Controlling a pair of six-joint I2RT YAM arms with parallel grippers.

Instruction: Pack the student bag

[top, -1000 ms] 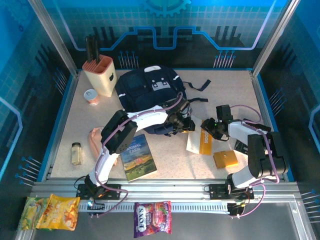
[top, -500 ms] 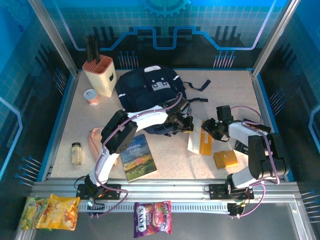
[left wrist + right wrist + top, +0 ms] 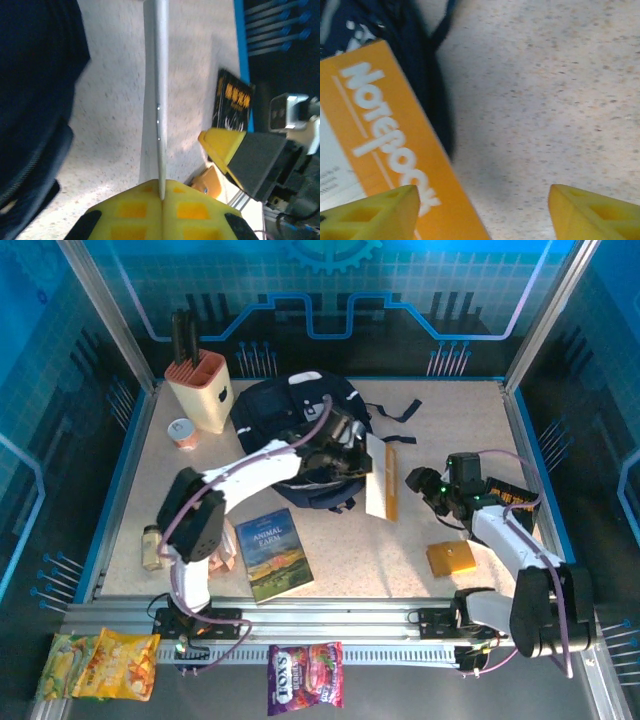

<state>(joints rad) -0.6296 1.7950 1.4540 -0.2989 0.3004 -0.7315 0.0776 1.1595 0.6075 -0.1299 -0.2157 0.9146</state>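
- The student bag [image 3: 268, 420] is dark navy cloth, matt, with black webbing straps.
- The notebook [image 3: 385, 140] has an orange card cover, smooth with a light sheen, and its pages are white paper.
- The table [image 3: 450, 430] has a pale speckled top, stone-like and matt.
- The fingers [image 3: 130, 217] of the left gripper [image 3: 162, 195] and of the right gripper [image 3: 480, 210] are yellow plastic, moulded in a grid and a little shiny.
- The book [image 3: 272, 553] has a glossy paper cover.
- The snack packet [image 3: 305, 677] is shiny foil.
- The rail [image 3: 340, 625] is dull grey metal.

Speckled beige bench [image 3: 455, 428], blue border. Blue glowing walls [image 3: 420, 280] with circuit pattern. Silver frame posts [image 3: 551, 315] at back corners.
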